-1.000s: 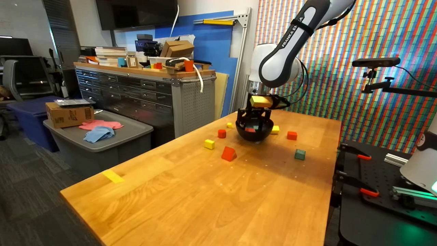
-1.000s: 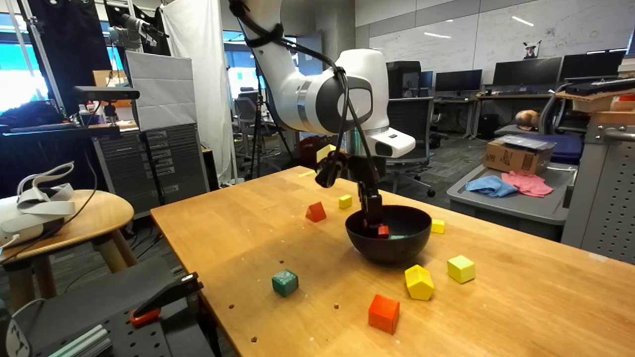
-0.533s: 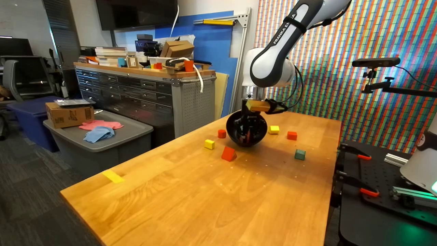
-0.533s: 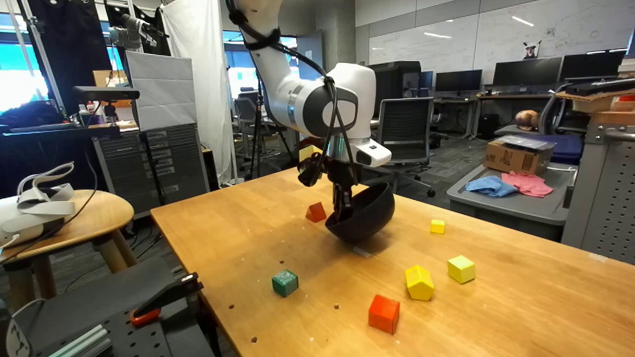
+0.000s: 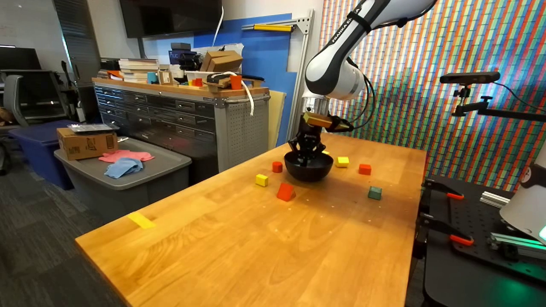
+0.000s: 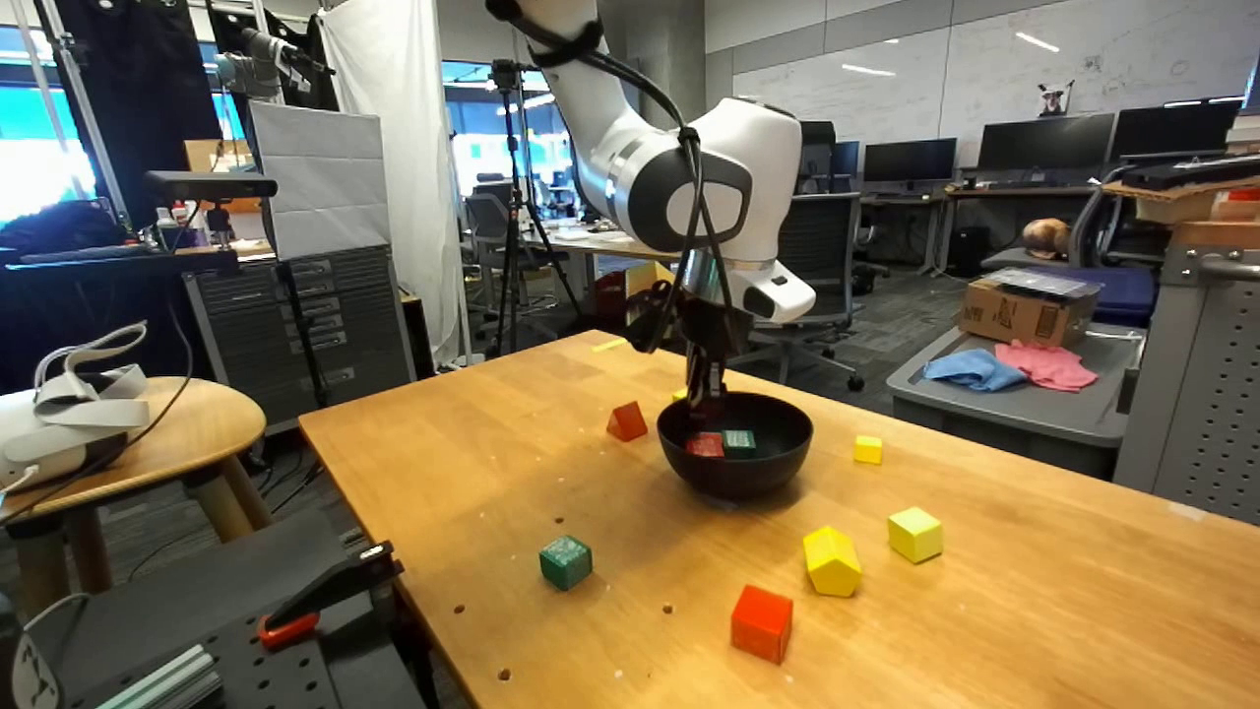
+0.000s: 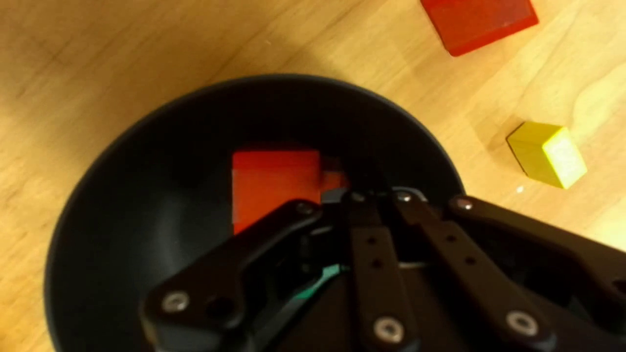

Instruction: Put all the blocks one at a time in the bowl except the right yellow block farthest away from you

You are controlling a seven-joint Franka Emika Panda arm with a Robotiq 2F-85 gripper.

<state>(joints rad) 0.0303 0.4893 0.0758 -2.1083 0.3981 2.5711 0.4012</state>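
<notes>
Blocks nearest gripper: a green one plus a red one, both inside bowl, just beside gripper tips; touching or not, can't tell.
Gripper state: pressed together, pointing down, tips reaching into bowl, off its centre.
Wrist view: small red patch next to the red one; can't tell if separate block.
Bowl: black, round, upright on bench.
Red wedge: on bench, near bowl.
Yellow block: on bench, near red wedge.
Small red block: on bench, near bowl.
Small yellow block: on bench, near bowl.
Yellow pentagonal block: on bench, between yellow cube and red cube, all apart.
Green cube: on bench, toward edge, well apart from the others.
Tape strip: yellow, flat on bench, near a corner.
Gray bin: beyond bench; blue cloth, pink cloth, cardboard box on top.
White headset: on round stool.
</notes>
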